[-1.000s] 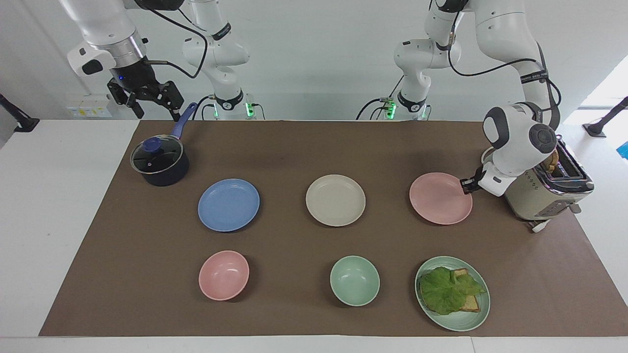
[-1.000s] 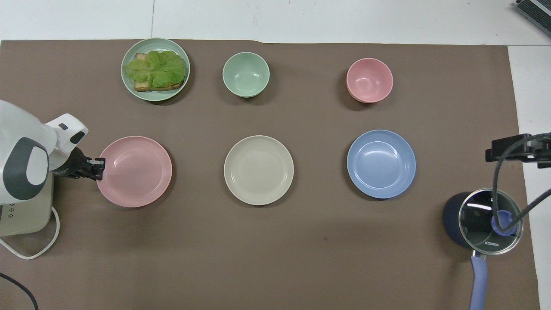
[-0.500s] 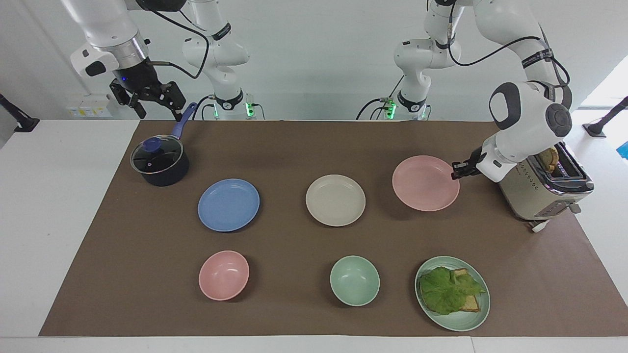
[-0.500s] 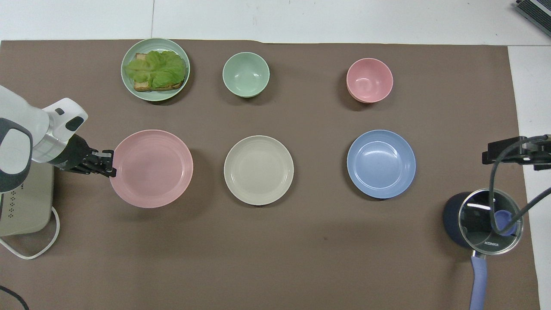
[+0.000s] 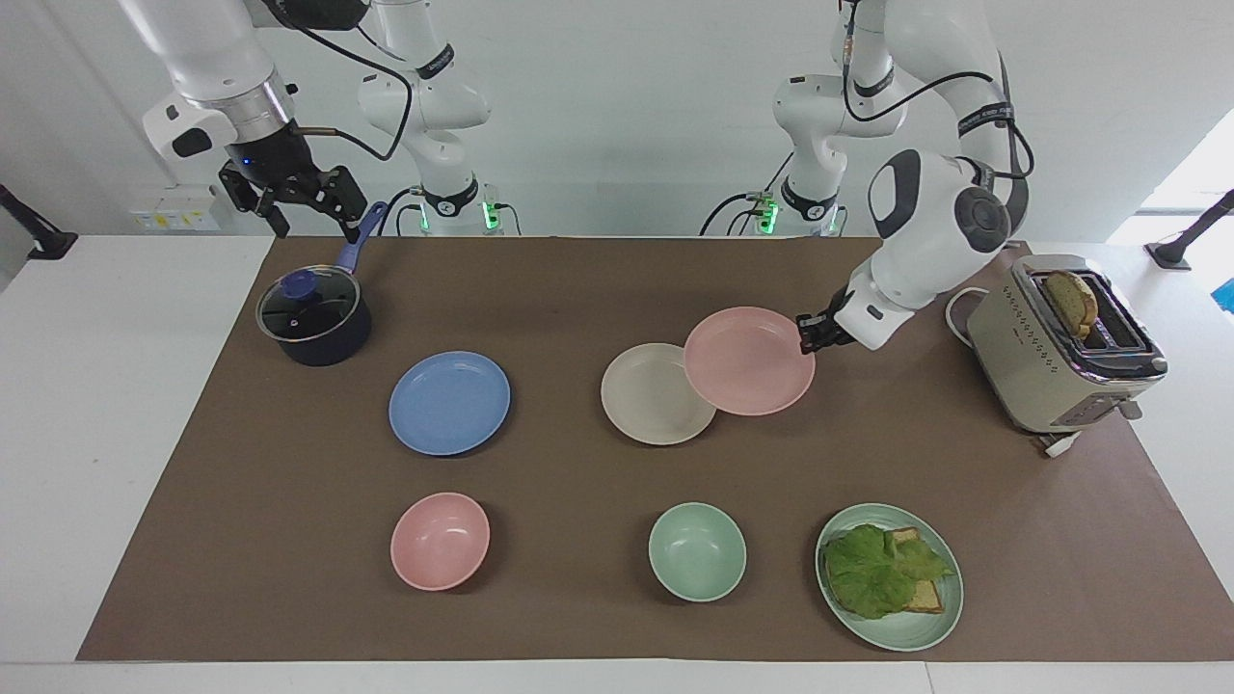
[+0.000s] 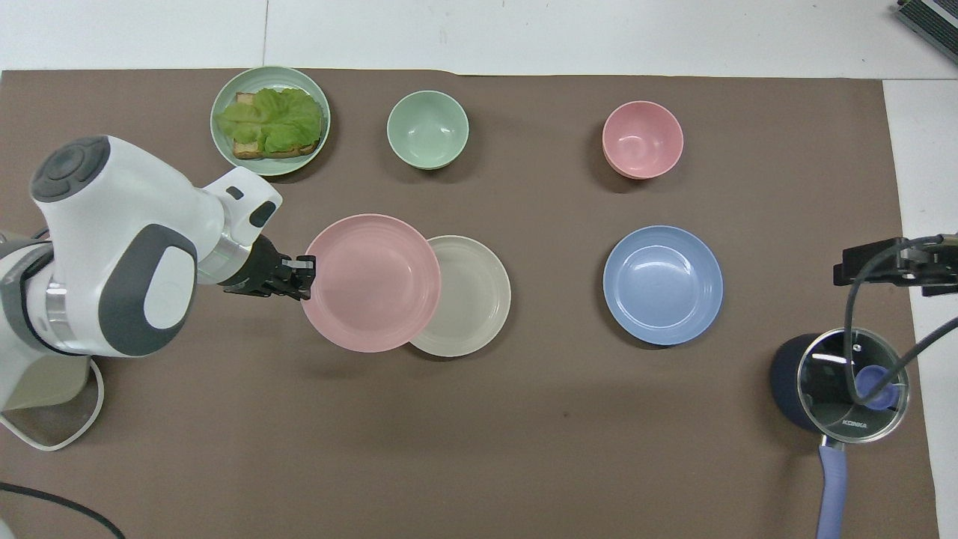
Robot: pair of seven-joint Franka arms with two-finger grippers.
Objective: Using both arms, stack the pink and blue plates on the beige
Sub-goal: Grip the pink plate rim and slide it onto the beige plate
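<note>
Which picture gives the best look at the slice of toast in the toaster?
The facing view: the toast slice stands up plainly out of the toaster. In the overhead view the left arm covers most of the toaster, and no toast shows.

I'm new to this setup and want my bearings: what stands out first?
The left hand holds the pink plate by its rim in the air, partly over the beige plate. The blue plate lies alone toward the right arm's end, where the right hand waits open above the saucepan.
</note>
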